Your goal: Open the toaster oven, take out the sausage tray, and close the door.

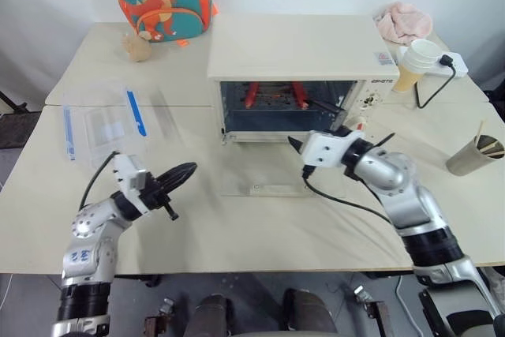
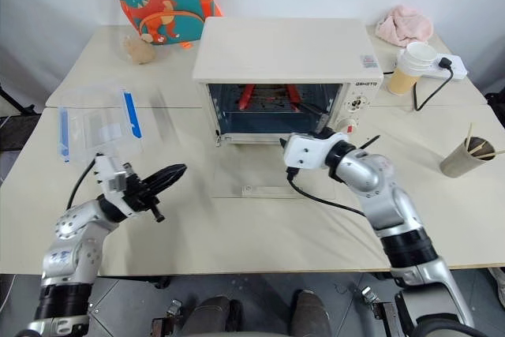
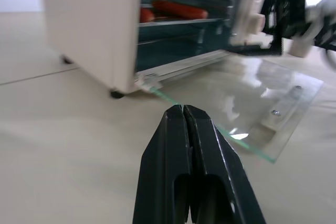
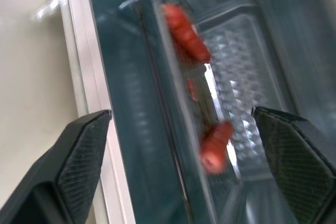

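Toaster oven (image 1: 292,46) cream-white, door (image 1: 264,171) flat open, right end effector (image 4: 184,166) spread, left end effector (image 3: 185,124) closed empty

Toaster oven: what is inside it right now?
Inside the toaster oven, past the lowered door, two red-orange sausages lie on the silvery sausage tray. The oven's roof hides the back of the cavity.

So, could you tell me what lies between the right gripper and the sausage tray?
Nothing: the door lies open flat, and in the right wrist view the open right gripper faces the sausage tray across bare oven space.
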